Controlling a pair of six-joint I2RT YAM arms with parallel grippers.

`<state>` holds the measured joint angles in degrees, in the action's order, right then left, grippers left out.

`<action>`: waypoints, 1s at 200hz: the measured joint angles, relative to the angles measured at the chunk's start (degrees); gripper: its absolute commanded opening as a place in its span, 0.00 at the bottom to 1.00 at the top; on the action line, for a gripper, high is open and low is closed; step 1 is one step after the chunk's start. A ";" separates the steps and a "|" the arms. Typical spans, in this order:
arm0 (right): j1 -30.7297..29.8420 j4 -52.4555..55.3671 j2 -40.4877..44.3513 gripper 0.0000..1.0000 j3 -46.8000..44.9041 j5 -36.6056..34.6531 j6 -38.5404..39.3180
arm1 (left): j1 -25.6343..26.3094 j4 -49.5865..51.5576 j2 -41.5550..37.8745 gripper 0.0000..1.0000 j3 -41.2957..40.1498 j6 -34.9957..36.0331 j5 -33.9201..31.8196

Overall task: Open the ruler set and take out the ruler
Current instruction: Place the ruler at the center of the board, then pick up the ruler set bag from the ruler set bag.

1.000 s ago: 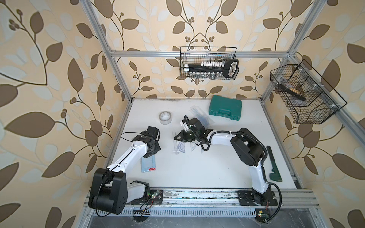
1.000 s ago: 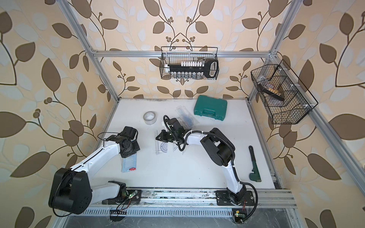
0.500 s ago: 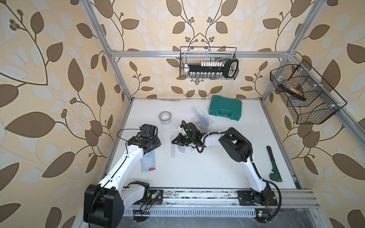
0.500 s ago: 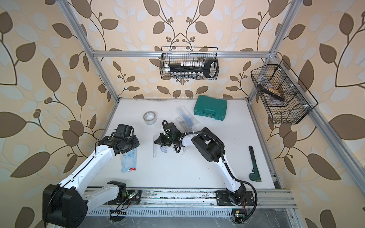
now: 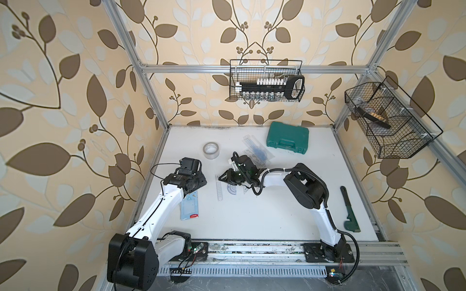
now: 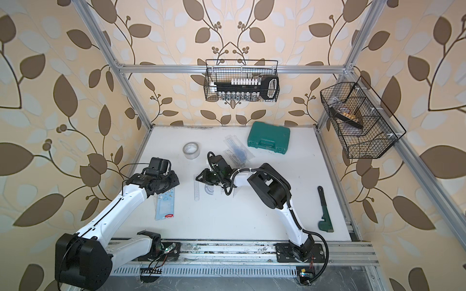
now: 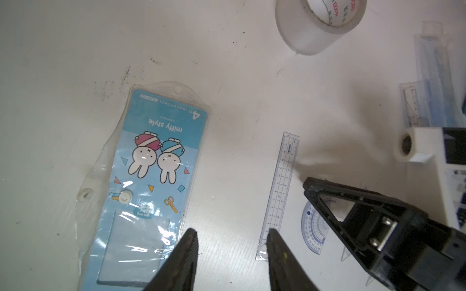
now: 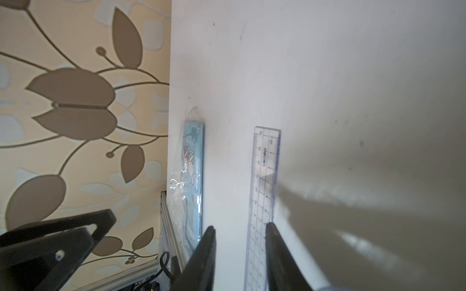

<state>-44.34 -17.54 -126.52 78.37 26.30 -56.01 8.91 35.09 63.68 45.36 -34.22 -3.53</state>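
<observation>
The ruler set (image 5: 189, 209) is a blue cartoon-rabbit pouch in a clear sleeve, lying flat near the table's left edge; it also shows in the left wrist view (image 7: 151, 181). The clear straight ruler (image 5: 220, 187) lies on the table to its right, outside the pouch. My right gripper (image 8: 239, 228) is open just above the ruler (image 8: 264, 189), which runs flat beside one finger. My left gripper (image 7: 230, 234) hangs open over bare table between the pouch and the ruler (image 7: 280, 194), holding nothing. In both top views the arms meet mid-table, left gripper (image 5: 200, 182), right gripper (image 6: 199, 176).
A clear protractor (image 5: 233, 189) lies right of the ruler, under the right gripper. A tape roll (image 5: 211, 150), another clear ruler pouch (image 5: 257, 148) and a green case (image 5: 287, 138) sit farther back. A green wrench (image 5: 349, 209) lies at the right edge. Wire baskets (image 5: 266, 83) hang on the walls.
Both grippers have opened. The right one came down a little and let the ruler lie flat on the table. The left one has risen a little.
</observation>
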 measured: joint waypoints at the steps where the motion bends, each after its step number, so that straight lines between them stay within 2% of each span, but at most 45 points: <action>1: 0.00 0.07 0.13 0.34 0.00 0.02 0.04 | 0.00 -0.04 0.02 0.50 0.00 0.00 0.07; 47: 2.97 9.16 11.19 0.41 -0.26 -4.02 9.70 | 0.04 -5.01 2.16 0.59 0.09 1.14 3.63; 66: 6.82 15.93 14.95 0.46 0.85 -7.82 16.22 | 0.35 -7.15 3.61 0.62 0.35 1.46 5.11; 92: 12.39 25.46 15.67 0.49 4.63 -15.02 24.94 | 2.47 -10.12 5.35 0.65 1.25 2.29 6.84; 109: 16.63 29.97 15.67 0.50 5.53 -16.06 28.33 | 4.31 -11.93 6.71 0.68 2.34 2.75 8.07; 158: 29.97 32.68 15.67 0.51 2.21 -12.11 28.72 | 10.32 -17.35 13.81 0.77 7.82 4.26 10.91; 200: 33.38 31.30 13.22 0.50 1.11 -7.63 26.43 | 14.23 -21.51 20.59 0.83 10.80 4.00 13.46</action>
<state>-10.96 13.76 -113.30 79.48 18.68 -29.58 23.14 13.58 84.27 56.16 -30.22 9.93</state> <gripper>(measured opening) 0.502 0.815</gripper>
